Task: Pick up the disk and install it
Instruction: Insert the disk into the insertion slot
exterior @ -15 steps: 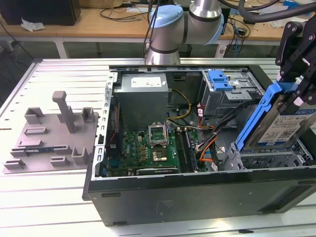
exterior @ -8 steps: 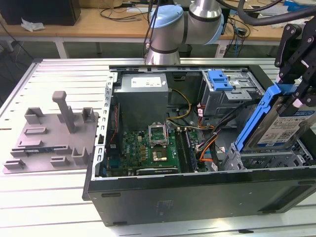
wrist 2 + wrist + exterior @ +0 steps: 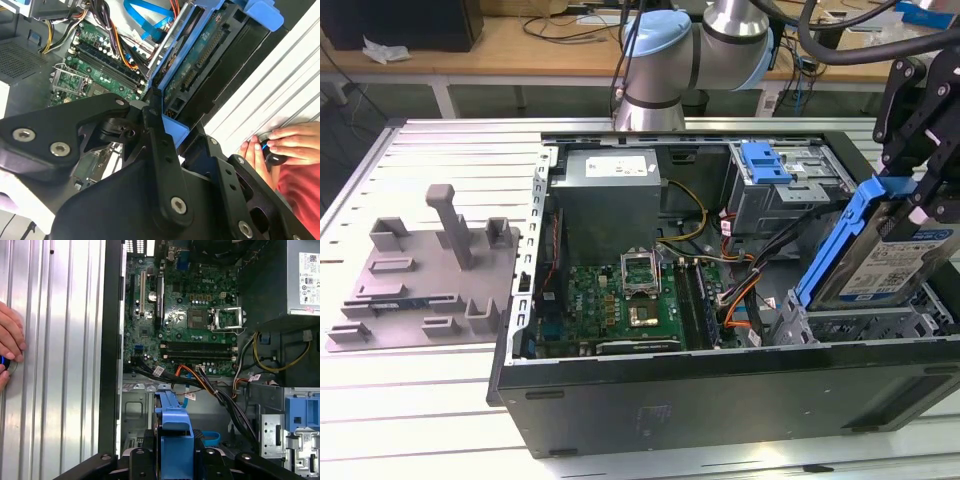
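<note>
I've got the disk (image 3: pixel 885 268) clamped in my gripper (image 3: pixel 912 195). The fingers (image 3: pixel 150 120) are closed in on the upper end of its blue carrier frame (image 3: pixel 840 245), no wider apart than the frame itself.

The disk hangs tilted, label side towards the exterior camera. Its high end is up in my grip, and its low end is down at the grey drive bay (image 3: pixel 850 322), at the exterior view's right end of the open computer case (image 3: pixel 720 390). I can't tell whether that low end touches the bay.

In the second wrist view I see the disk's underside with its green circuit board (image 3: pixel 200 65). The blue frame runs alongside it and in between my black fingers.

In the first wrist view the frame sits right in front of me. The orange and black cables (image 3: pixel 200 377) are just beyond it, and the motherboard (image 3: pixel 190 315) is past those.

Across the case there's the large grey box with a white sticker (image 3: pixel 610 195). The metal cage with a blue latch (image 3: pixel 767 165) sits to the exterior view's right of it.

The case lies on its side on a slatted metal table (image 3: pixel 440 150). A grey fixture plate (image 3: pixel 420 280) sits on the table to the exterior view's left of the case.

A person's hand (image 3: pixel 280 145) rests on the table just outside the case wall, on a small dark round object (image 3: pixel 274 157).
</note>
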